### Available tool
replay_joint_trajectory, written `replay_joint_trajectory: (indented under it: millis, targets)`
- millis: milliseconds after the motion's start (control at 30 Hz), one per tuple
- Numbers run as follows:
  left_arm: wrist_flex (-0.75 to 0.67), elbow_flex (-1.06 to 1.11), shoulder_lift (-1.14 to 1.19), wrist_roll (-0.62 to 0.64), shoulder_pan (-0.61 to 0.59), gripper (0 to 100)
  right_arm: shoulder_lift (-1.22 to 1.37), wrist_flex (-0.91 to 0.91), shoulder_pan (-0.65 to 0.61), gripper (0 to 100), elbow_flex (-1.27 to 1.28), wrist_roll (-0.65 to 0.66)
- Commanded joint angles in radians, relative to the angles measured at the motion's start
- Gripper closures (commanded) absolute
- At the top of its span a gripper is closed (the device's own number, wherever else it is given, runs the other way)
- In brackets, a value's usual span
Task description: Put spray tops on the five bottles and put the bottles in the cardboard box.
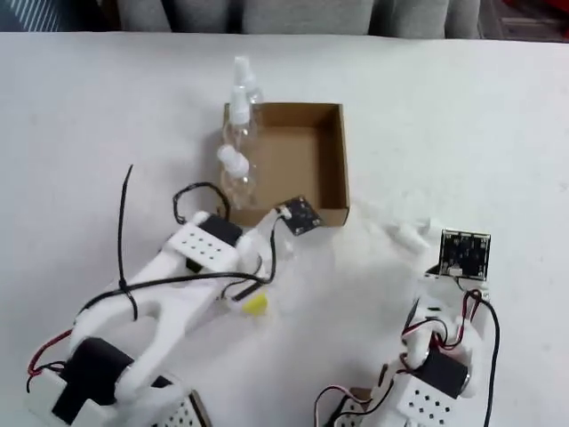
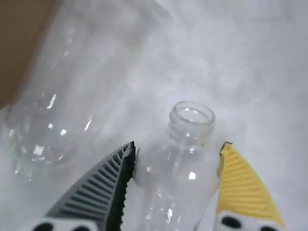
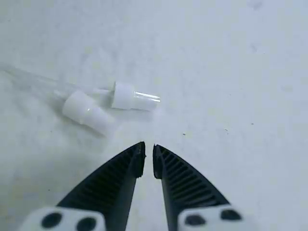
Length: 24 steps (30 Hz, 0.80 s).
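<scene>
**Uncapped bottle (image 2: 180,183) held in the left claw (image 2: 178,144), near the cardboard box (image 2: 17,43)**

The uncapped bottle sits between the two fingers of the left claw, with its open neck pointing out past the fingertips. The gray finger (image 2: 103,192) lies against one side of it and the yellow finger (image 2: 240,187) against the other, so the claw is closed around the bottle. Just beside the gray finger there is another clear bottle (image 2: 48,106), and behind that bottle is the brown wall of the box. In the high view, three capped bottles (image 1: 238,133) with white spray heads stand beyond this claw along the box's wall. I cannot tell if they are inside or outside of it.

The right claw (image 3: 148,156) is well apart from the box. Its two black fingers are nearly together, with only a thin slit between them, and they hold nothing. A little ahead of its tips, two white spray tops (image 3: 89,113) lie on the white table (image 3: 231,72), touching each other.
</scene>
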Motion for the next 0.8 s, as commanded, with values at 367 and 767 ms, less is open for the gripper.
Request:
replay_joint_trajectory:
  millis: [367, 767]
  targets:
    - [0.049, -0.057, -0.008, -0.146, -0.022, 73, 0.007, 0.012, -0.002, 98.3, 0.008, 0.011]
    - [-0.035, -0.051, -0.001, -0.014, -0.021, 73, 0.007, 0.012, -0.002, 98.3, 0.008, 0.011]
